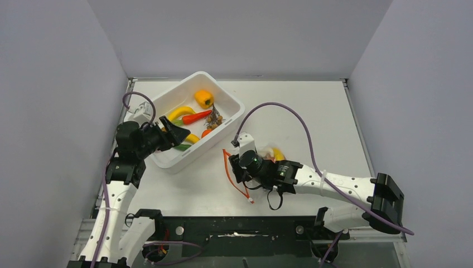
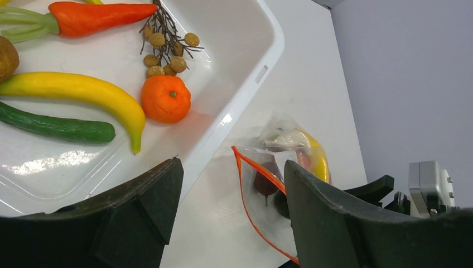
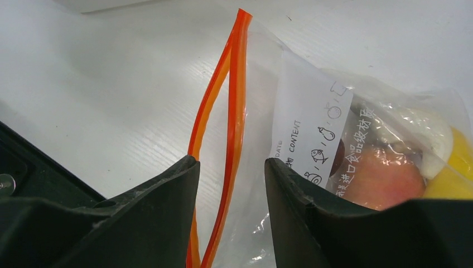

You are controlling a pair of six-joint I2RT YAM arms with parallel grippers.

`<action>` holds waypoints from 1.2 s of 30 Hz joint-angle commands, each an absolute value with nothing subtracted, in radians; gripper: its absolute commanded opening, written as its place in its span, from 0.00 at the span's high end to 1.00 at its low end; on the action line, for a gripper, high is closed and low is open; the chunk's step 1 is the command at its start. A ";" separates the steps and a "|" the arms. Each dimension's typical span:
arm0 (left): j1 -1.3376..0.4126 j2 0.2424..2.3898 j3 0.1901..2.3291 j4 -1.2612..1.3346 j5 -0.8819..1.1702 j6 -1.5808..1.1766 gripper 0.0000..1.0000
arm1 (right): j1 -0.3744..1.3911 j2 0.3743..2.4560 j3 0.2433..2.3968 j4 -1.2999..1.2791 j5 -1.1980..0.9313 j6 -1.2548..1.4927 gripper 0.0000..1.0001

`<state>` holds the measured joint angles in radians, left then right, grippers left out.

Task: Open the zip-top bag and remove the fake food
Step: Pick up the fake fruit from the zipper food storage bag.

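The zip-top bag [image 3: 312, 111] lies on the white table right of the tub, and its red-orange zip strip [image 3: 237, 100] has parted into two bands. My right gripper [image 3: 231, 206] is open and straddles the mouth, with one band between its fingers and the other at the left finger [image 3: 162, 212]. Inside the bag I see fake food: a peach [image 3: 385, 178], a yellow piece [image 3: 454, 167] and a dark plum [image 2: 266, 181]. My left gripper [image 2: 234, 218] is open and empty, hovering over the tub's near rim [image 1: 177, 133], left of the bag [image 1: 262, 159].
The white tub [image 2: 245, 84] at the back left holds a banana [image 2: 83, 92], a cucumber [image 2: 56, 127], an orange [image 2: 165, 99], a red-orange carrot [image 2: 100, 17], a brown twig cluster [image 2: 167, 56] and an orange pepper [image 1: 204, 98]. Grey walls enclose the table.
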<state>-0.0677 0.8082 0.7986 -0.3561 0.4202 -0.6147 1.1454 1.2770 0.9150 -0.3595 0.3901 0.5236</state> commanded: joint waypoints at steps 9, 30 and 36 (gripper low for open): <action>-0.123 0.761 0.776 -0.341 0.420 -0.625 0.37 | 1.152 1.321 0.995 -0.349 0.430 0.558 0.73; -0.759 0.966 0.722 -0.102 0.186 -0.684 0.44 | 1.012 1.038 0.739 -0.157 0.352 0.728 0.99; -0.901 1.157 0.700 0.102 0.120 -0.785 0.44 | 0.997 0.975 0.708 -0.162 0.362 0.765 0.99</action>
<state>-0.8314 1.0756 0.6849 -0.1032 0.1989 -0.7116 1.0088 1.0252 0.7185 -0.2329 0.3500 0.7208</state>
